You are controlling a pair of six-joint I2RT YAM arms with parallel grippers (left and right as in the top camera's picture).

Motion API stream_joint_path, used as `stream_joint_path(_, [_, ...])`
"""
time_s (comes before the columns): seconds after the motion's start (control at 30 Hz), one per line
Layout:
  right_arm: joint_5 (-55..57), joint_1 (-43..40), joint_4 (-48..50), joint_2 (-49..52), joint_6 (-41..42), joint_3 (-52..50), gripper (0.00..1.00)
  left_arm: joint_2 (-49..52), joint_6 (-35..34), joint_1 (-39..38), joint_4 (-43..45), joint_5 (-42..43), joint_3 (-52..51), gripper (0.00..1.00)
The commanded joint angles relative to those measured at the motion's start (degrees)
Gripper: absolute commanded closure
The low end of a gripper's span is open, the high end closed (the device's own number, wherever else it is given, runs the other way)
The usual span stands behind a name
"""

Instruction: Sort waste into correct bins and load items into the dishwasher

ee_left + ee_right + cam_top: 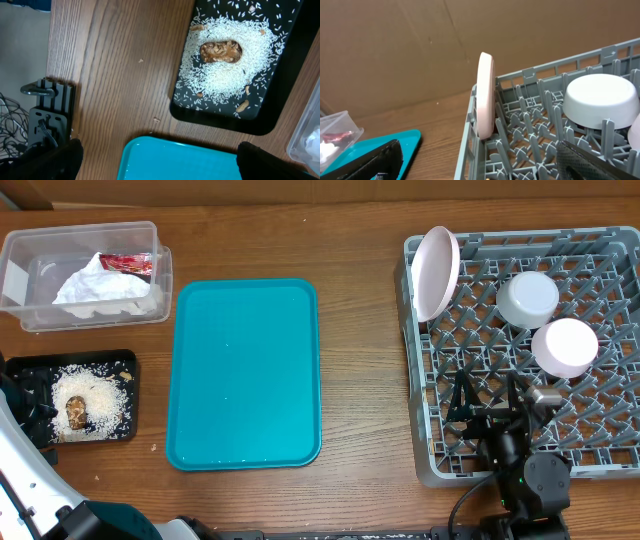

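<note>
The clear tub (30, 290) at the back left holds a crumpled white napkin (100, 288) and a red wrapper (127, 263). In front of it, the black tray (125, 360) carries scattered rice (220, 75) and a brown lump (221, 51). The grey dish rack (440, 450) on the right holds a large plate (436, 272) on edge and two upturned bowls. My right gripper (488, 400) hovers open over the rack's near left part, empty. My left gripper (160, 167) is open and empty above the black tray.
A teal serving tray (245, 370) lies bare in the middle of the wooden table. A brown cardboard wall (395, 50) stands behind the table. A black clamp block (47, 115) sits at the table's edge near my left arm.
</note>
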Motion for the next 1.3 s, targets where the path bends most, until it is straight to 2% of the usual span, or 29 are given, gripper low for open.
stream_joint_path(0.0, [0.0, -0.4, 0.5, -3.1, 0.2, -2.4, 0.0, 0.0, -1.0, 0.1, -0.1, -0.2, -0.2, 0.0])
stream_joint_path(0.4, [0.2, -1.4, 0.2, -10.7, -0.3, -8.3, 0.0, 0.0, -1.0, 0.1, -0.1, -0.2, -0.2, 0.0])
stream_joint_path(0.8, [-0.1, -6.1, 0.1, -10.6, -0.2, -8.3, 0.0, 0.0, -1.0, 0.1, -0.1, -0.2, -0.2, 0.0])
stream_joint_path(1.27, [-0.1, -6.2, 0.1, -10.6, -0.2, -8.3, 0.0, 0.0, -1.0, 0.1, -0.1, -0.2, -0.2, 0.0])
